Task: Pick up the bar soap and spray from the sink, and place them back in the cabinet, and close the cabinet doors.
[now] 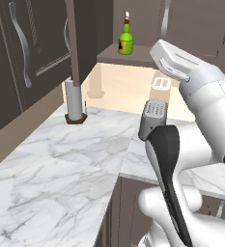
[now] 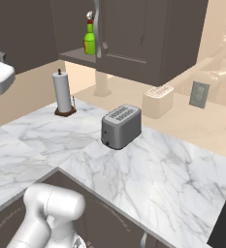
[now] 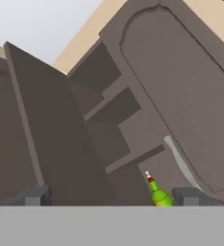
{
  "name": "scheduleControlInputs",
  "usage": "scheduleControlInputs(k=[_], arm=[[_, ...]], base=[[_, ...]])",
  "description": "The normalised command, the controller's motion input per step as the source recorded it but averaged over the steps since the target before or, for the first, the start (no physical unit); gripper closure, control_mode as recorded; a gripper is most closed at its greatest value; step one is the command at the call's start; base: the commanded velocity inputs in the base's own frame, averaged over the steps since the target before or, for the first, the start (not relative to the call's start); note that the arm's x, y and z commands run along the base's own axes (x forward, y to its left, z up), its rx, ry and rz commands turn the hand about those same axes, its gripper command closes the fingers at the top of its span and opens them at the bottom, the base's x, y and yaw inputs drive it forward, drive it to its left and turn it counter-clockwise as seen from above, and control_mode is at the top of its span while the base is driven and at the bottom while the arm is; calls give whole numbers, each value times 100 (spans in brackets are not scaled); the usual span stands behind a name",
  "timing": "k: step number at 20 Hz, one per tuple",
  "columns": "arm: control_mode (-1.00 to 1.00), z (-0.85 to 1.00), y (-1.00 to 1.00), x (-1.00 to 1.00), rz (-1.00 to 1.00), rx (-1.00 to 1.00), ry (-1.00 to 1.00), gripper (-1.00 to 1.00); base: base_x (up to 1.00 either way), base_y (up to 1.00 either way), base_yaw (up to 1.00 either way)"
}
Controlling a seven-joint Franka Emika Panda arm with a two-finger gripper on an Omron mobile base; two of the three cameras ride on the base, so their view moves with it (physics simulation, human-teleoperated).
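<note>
I see the spray upright on the cabinet shelf, its base cut off in my hand view, gripper fingers spread wide, empty.

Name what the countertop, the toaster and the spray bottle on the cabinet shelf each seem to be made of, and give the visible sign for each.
Countertop: likely polished marble or a marble-look slab, white with grey veining.
Toaster: seemingly brushed metal, an even matte grey shell with slots on top.
Spray bottle: probably glossy plastic, bright green with a yellow label; glass cannot be ruled out.
</note>
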Motion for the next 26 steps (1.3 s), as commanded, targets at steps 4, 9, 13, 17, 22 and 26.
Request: scheduleControlInputs(k=[4, 9, 13, 17, 22, 26], arm=[[-100, -24, 13, 9, 6, -11, 0, -100], [-100, -26, 18, 3, 4, -13, 0, -100], [-100, -19, 27, 0, 3, -11, 0, -100], [-100, -7, 34, 0, 1, -9, 0, -100], [-100, -3, 31, 7, 0, -7, 0, -100], [-100, -9, 10, 22, 0, -4, 0, -100]], base=[[0, 0, 0], [0, 0, 0], [0, 0, 0], [0, 0, 0], [0, 0, 0], [0, 0, 0]])
